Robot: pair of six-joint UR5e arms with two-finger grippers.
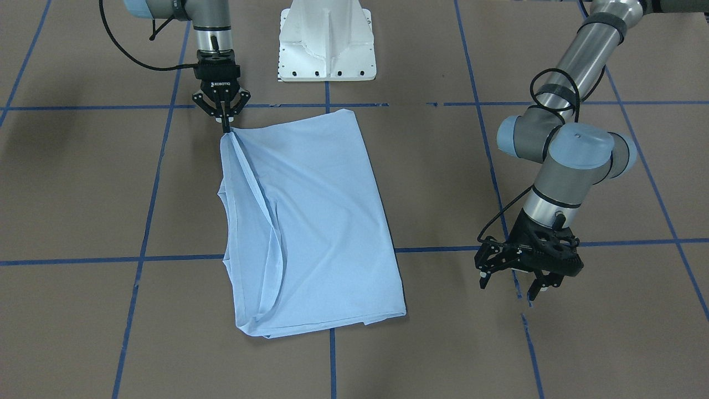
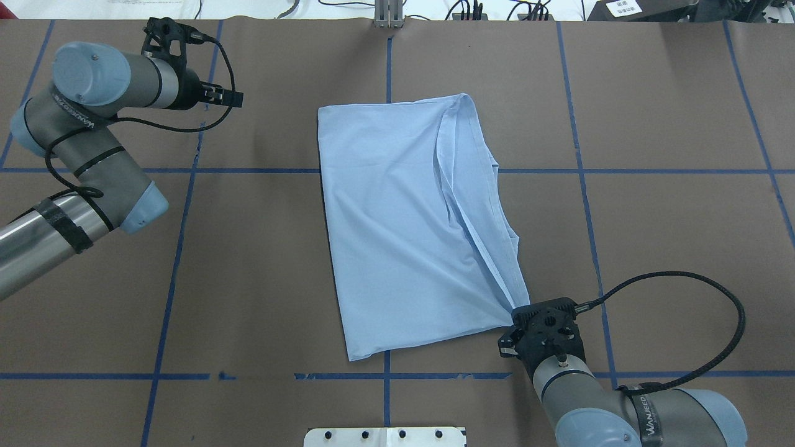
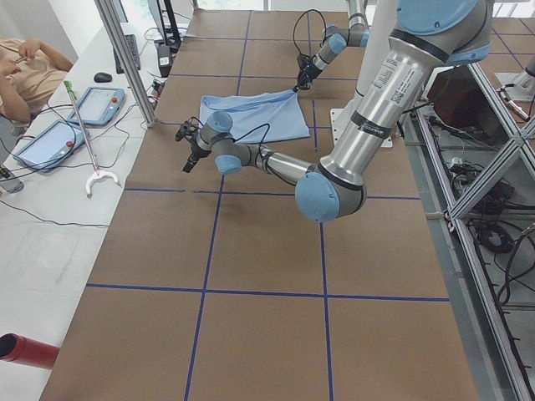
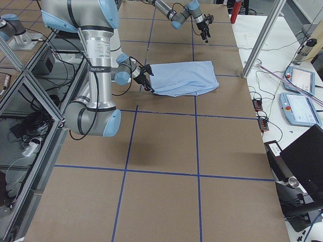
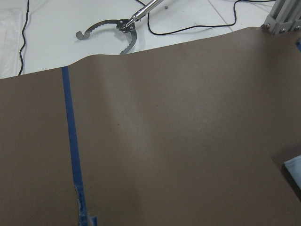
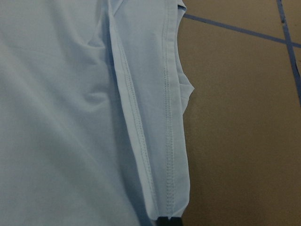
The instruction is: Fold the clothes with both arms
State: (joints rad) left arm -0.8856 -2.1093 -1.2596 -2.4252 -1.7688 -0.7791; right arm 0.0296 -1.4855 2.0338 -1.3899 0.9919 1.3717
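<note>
The pale blue T-shirt (image 1: 316,221) (image 2: 397,223) lies folded lengthwise into a long rectangle on the brown table, with layered hems along one long side; no print shows. My right gripper (image 1: 225,126) (image 2: 514,315) is shut on the shirt's near right corner. In the right wrist view the stitched hem (image 6: 167,117) runs down to a dark fingertip (image 6: 169,221). My left gripper (image 1: 509,284) (image 2: 235,97) hangs open and empty above the table, well off to the side of the shirt. The left wrist view shows only a sliver of the shirt (image 5: 295,172).
The white pedestal base (image 1: 327,44) stands at the robot's edge of the table. Blue tape lines (image 1: 138,259) grid the brown paper. Past the far edge lie a metal grabber tool (image 5: 117,30), tablets (image 3: 50,138) and cables; a seated person (image 3: 25,67) is there.
</note>
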